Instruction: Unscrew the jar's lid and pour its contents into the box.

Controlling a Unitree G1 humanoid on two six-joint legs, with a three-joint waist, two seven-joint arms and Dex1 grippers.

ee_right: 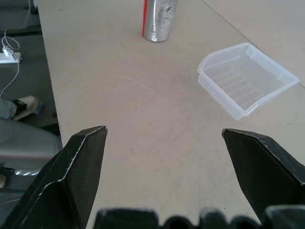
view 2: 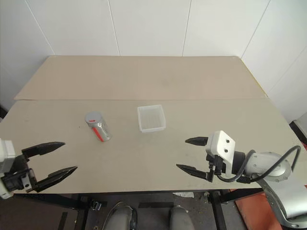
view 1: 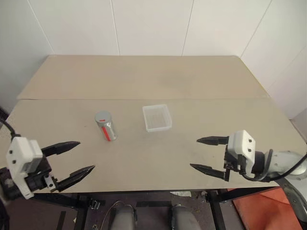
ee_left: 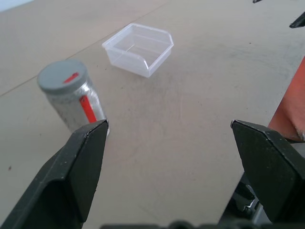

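The jar (view 1: 106,126) stands upright on the bench (view 1: 144,153), lid (ee_left: 62,76) on and seated flush, so nothing's been opened yet; task looks to be at the very start. The lid has a small red mark on top and there's a red stripe down the jar's side, prob. handy for seeing how far the cap has turned. Contents can't be seen w/ the lid on.

The box (view 1: 157,118) sits just beside the jar, on the robot's right of it, apart and not touching, open side up and empty. That placing makes sense: short carry from jar to box, and the box is roughly mid-bench where either arm can get to it.

Left hand (view 1: 75,161) hovers over the near bench edge, fingers spread wide, holding nothing; it points toward the jar, which is the nearer thing on that side. Right hand (view 1: 207,155) is likewise wide open and empty, near the front edge, well apart from the box, aimed inward.

Both hands open and angled toward the middle reads as a ready pose. Likely plan, my guess: one hand grips the jar body to hold it steady, the other takes the lid to twist. Jar is slim and tall-ish, so a clumsy side approach could tip it.
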